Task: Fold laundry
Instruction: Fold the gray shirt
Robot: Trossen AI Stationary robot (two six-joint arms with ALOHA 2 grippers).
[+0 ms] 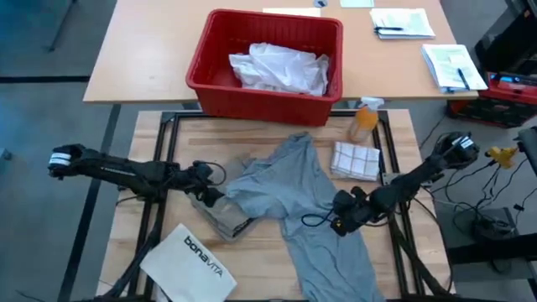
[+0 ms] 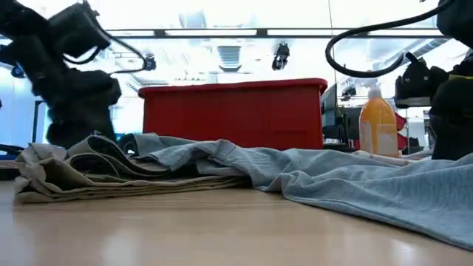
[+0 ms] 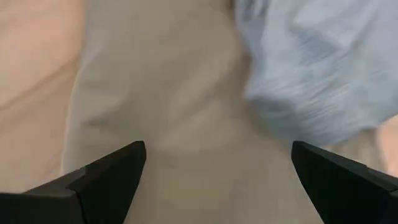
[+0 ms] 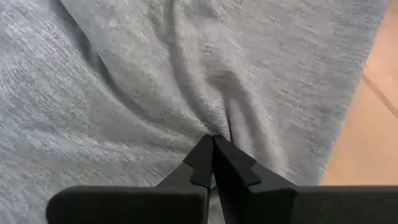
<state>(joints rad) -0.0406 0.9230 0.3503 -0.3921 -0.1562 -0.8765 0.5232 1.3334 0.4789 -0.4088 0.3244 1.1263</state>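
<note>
- I see two desks: the wooden desk [image 1: 151, 243] my arms work on, and a second, paler one beyond its far edge.
- On that second desk stands one red bin [image 1: 267, 65] with a crumpled white shirt [image 1: 279, 67] inside. In the low view the bin blocks only the middle of the room behind the garments.
- One grey T-shirt [image 1: 315, 210] sprawls across the middle of the working desk, running from near the far edge down to the near edge, and one end of it lies over the tan piece.
- One khaki-tan piece [image 1: 222, 216], folded in layers, sits left of centre, partly under the grey cloth. In the low view it shows as a flat stack [image 2: 111, 174] beside the T-shirt [image 2: 355, 185].
- One stiff white bag [image 1: 189, 262] printed "bonavita" lies at the near left corner, close to the tan piece but apart from it.
- My left end effector [image 1: 204, 195] hangs right at the tan piece; its wrist view shows the fingers [image 3: 106, 180] spread wide apart over tan cloth [image 3: 186, 124], with grey cloth [image 3: 323, 68] at one side.
- My right end effector [image 1: 340, 220] rests on the T-shirt toward the right edge, fingers together on a pinched ridge of grey fabric [image 4: 155, 87].
- One folded checked cloth [image 1: 356, 160] lies near the far right corner, just beside the T-shirt.
- One orange spray bottle [image 1: 363, 120] stands at the far edge, behind the checked cloth.
</note>
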